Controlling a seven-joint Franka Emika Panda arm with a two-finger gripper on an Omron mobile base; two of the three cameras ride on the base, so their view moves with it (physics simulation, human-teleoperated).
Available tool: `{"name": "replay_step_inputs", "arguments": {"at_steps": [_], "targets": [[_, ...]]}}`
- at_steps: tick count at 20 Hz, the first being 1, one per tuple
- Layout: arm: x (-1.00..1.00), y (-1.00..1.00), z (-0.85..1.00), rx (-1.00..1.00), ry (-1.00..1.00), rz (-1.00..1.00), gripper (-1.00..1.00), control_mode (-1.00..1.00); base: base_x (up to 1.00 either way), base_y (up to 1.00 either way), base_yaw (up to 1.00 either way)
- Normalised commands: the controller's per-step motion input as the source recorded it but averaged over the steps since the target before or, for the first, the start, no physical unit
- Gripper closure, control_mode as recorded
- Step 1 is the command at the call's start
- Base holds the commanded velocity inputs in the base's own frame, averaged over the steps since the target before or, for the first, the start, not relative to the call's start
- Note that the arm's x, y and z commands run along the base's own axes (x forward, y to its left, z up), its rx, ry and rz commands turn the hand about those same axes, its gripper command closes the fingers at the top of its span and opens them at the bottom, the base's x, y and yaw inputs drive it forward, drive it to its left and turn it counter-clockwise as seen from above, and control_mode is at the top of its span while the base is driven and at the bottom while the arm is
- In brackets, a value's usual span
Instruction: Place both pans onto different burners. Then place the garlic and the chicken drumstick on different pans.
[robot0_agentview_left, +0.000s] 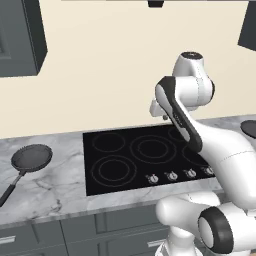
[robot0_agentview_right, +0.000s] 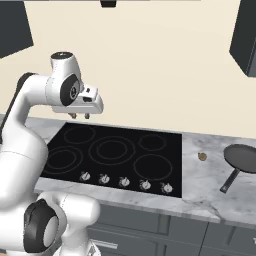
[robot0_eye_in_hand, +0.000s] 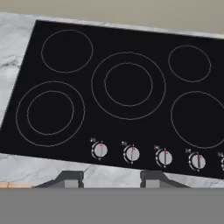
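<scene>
Bare cooktop (robot0_eye_in_hand: 127, 83) lies between pans (robot0_agentview_left: 32, 157) on marble counter (robot0_agentview_left: 50, 185).

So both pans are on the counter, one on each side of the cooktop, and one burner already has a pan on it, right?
Not quite. Both pans sit on the counter either side of the cooktop, but the hand view shows every burner bare.
</scene>
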Motion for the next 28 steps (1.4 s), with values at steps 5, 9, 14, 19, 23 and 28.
{"name": "replay_step_inputs", "arguments": {"at_steps": [5,9,14,19,23,28], "targets": [[-0.01,0.15,0.00,0.00,0.08,0.00,-1.00,-1.00,0.00,0.00,0.00],[-0.24,0.28,-0.04,0.04,0.16,0.00,-1.00,-1.00,0.00,0.00,0.00],[-0.28,0.56,-0.03,0.03,0.12,0.00,-1.00,-1.00,0.00,0.00,0.00],[-0.24,0.56,-0.16,0.02,0.12,0.00,-1.00,-1.00,0.00,0.00,0.00],[-0.15,0.48,-0.32,0.00,0.13,0.00,-1.00,-1.00,0.00,0.00,0.00],[-0.05,0.39,-0.35,0.00,0.13,0.00,-1.00,-1.00,0.00,0.00,0.00]]}}
